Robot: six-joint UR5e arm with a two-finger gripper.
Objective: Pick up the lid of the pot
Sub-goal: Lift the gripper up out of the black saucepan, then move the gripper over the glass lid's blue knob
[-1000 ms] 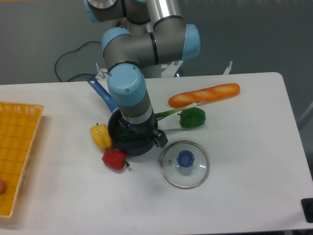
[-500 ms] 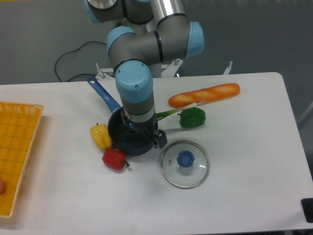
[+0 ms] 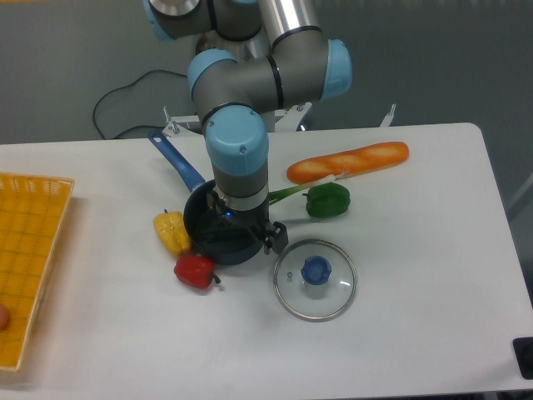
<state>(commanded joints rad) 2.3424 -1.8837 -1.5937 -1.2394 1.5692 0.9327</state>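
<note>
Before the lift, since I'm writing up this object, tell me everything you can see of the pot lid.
The pot lid is round and see-through, apparently glass, with a thin silvery rim and a blue knob around its middle. A small mark left of the knob may be a vent. It lies flat, knob up, on the white table, just to the picture's right of the black pan. The claw is not on its knob.

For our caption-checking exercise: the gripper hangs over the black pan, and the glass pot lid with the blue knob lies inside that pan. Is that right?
Not quite: the glass pot lid, with its blue knob, lies on the table beside the black pan, not inside it, as the fixed camera's view shows. The gripper does hang over the pan.
</note>
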